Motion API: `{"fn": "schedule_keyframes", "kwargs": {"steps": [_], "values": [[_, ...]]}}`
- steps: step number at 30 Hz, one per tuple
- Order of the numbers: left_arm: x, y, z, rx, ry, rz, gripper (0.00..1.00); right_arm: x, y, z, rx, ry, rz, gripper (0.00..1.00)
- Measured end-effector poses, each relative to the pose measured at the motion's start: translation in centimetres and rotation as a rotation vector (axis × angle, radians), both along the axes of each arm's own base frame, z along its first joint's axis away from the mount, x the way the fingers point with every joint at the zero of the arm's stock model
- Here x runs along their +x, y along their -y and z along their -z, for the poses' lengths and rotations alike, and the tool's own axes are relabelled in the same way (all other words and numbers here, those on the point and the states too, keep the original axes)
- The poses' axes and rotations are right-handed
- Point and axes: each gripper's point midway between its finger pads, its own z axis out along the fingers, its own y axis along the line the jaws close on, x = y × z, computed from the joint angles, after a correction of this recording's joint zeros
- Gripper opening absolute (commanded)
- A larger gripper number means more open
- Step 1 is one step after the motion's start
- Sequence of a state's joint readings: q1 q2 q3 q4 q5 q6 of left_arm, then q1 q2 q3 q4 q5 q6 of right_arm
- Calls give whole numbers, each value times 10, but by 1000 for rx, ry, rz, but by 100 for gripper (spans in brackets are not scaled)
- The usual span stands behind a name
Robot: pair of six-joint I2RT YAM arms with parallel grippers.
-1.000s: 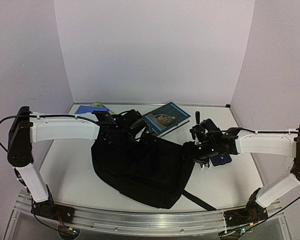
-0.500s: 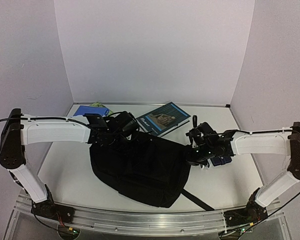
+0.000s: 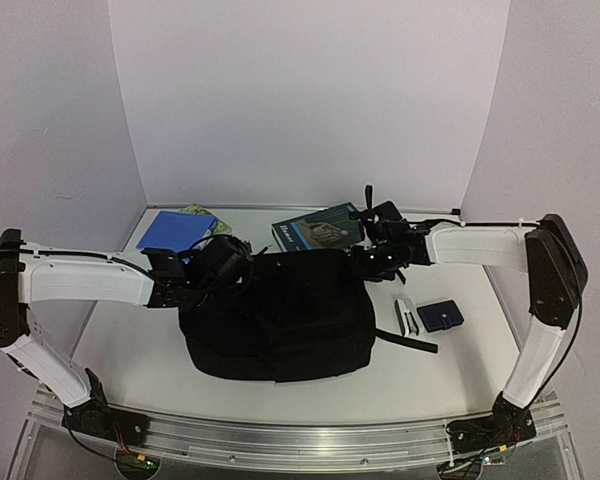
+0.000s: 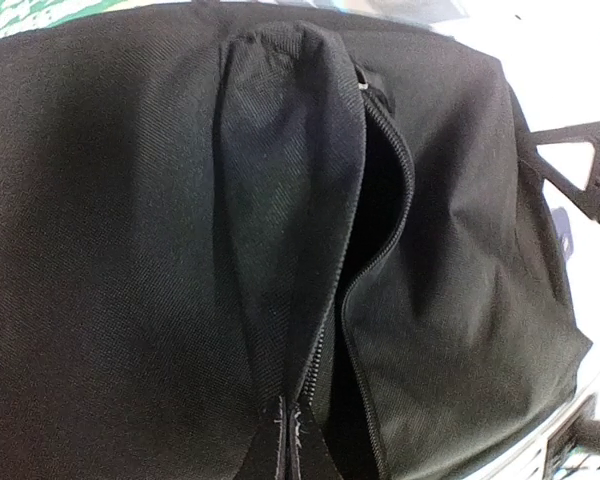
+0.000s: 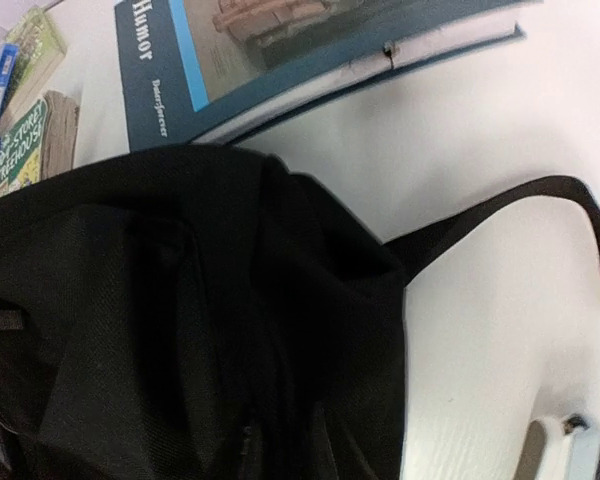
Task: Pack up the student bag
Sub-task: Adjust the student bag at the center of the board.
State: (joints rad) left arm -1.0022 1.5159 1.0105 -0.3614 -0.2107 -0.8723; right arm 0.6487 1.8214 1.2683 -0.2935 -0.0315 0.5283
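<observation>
The student bag is a large black backpack lying flat in the middle of the table. My left gripper is at its left top edge. In the left wrist view my dark fingers are shut together on a fold of bag fabric beside the partly open zipper. My right gripper is at the bag's back right corner. In the right wrist view its fingers are buried in the dark fabric, apparently pinching it. A strap trails to the right.
A teal "Humor" book lies behind the bag and also shows in the right wrist view. A blue notebook and green booklets lie at the back left. A small white item and a dark-blue pouch lie right of the bag.
Both grippers moved with the bag: the right one swung back toward the book, the left one came nearer and left. The bag now lies flatter and squarer. The pouch and white item are uncovered.
</observation>
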Motion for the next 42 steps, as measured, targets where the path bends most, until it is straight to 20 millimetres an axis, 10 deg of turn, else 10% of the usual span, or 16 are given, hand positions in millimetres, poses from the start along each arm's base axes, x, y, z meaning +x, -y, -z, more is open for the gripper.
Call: {"fn": "schedule_keyframes", "kwargs": {"steps": [8, 18, 30, 42], "values": [[6, -32, 18, -53, -29, -120, 0, 6, -5, -41, -79, 128, 23, 66], [10, -29, 16, -119, -20, -136, 0, -76, -131, -102, 30, 230, -162, 59], [10, -29, 16, -149, -24, -146, 0, -70, -166, -12, -59, 97, -173, 59], [11, -29, 16, -157, -26, -149, 0, -45, -173, 15, -117, 142, -86, 54]]}}
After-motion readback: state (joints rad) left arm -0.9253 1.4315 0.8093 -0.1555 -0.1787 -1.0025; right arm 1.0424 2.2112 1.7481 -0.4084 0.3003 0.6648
